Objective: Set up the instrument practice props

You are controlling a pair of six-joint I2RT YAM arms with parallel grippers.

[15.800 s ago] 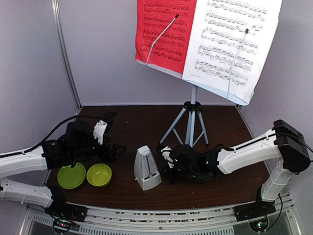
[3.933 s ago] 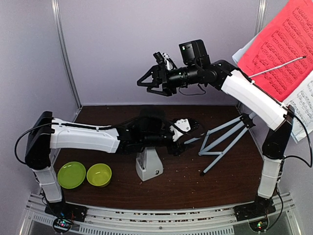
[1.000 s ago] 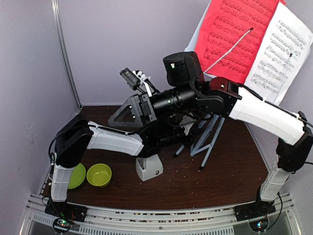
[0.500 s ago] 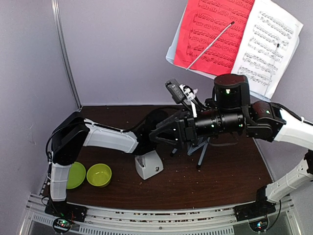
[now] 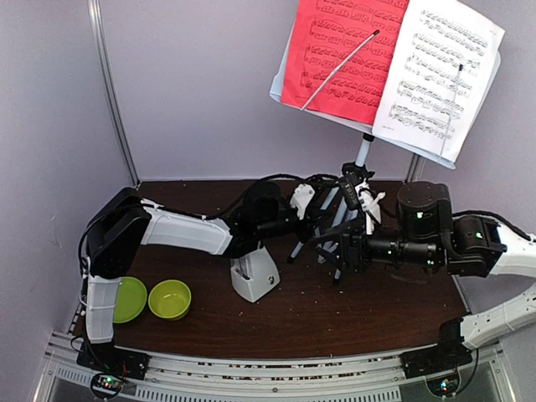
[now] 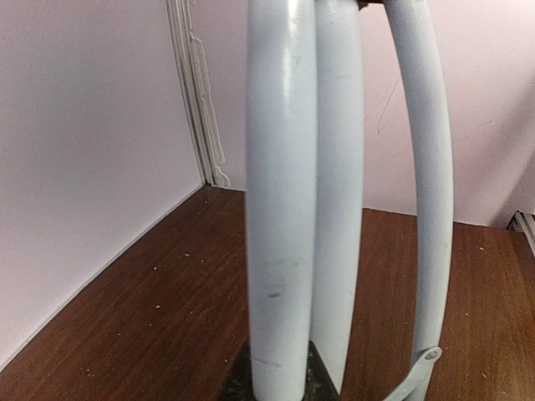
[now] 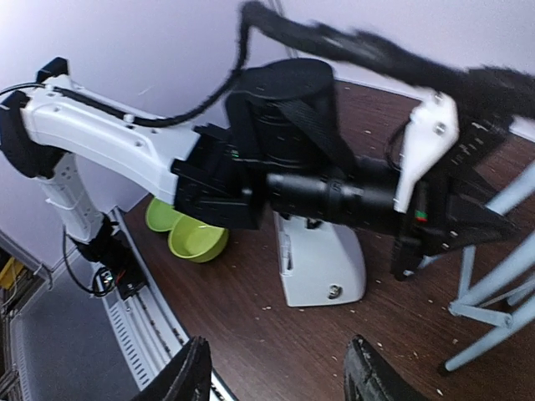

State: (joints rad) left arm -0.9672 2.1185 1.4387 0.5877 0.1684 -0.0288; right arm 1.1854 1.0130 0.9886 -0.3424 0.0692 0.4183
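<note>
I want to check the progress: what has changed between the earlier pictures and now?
The stand, which leaned far right, is back nearly upright, with the sheets on it. The left hand now holds its legs. The right hand came down from high and is open near the legs. The metronome moved back a little and turned; the green bowls stayed.

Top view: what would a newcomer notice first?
The red sheet and white sheet stand out, high at back right on the desk of the stand. Below, mid-table, the left gripper is shut on a stand leg and the right gripper hangs open close by.
</note>
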